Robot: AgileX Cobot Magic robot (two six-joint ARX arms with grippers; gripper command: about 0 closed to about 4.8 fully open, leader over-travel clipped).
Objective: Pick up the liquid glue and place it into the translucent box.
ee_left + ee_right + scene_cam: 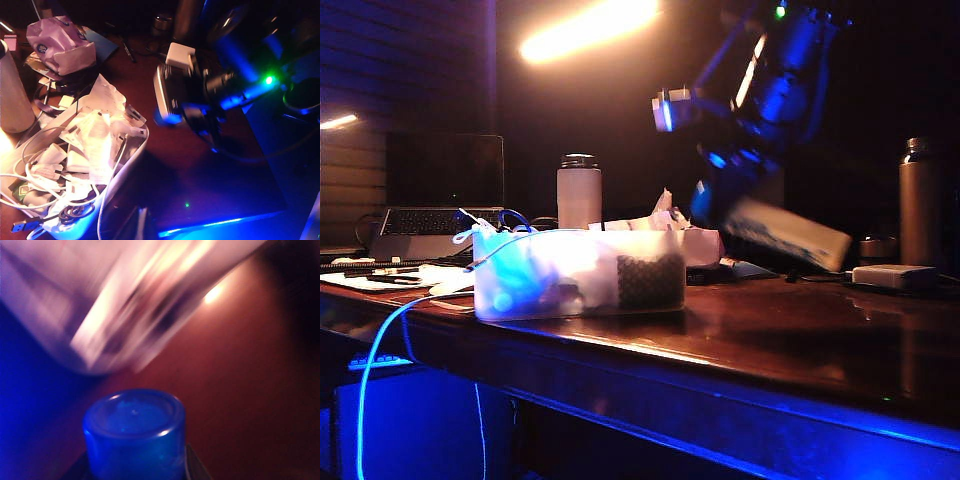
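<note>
Carrying the liquid glue (785,232) above the tabletop (800,330), the right gripper (720,200) hangs just beyond the right end of the translucent box (578,272), so the pick-up looks done and the placing is left. The bottle is in the air, tilted, its far end dipping toward the right and well clear of the wood. From the right wrist view the blue cap (134,432) sits close under the camera, round and glossy, with the box a pale blur past it; the fingertips show there, dark, on either side of the cap, and the lifted bottle suggests they are pinching it.

The left gripper's fingers are pressed together; its camera looks down on the box from the near side.

The bottle is a long, smooth cylinder, milky with a blue band. The box is frosted plastic with rounded corners and low walls, heaped with crumpled white paper and cables. The tabletop is dark, polished wood, strongly reflective.
</note>
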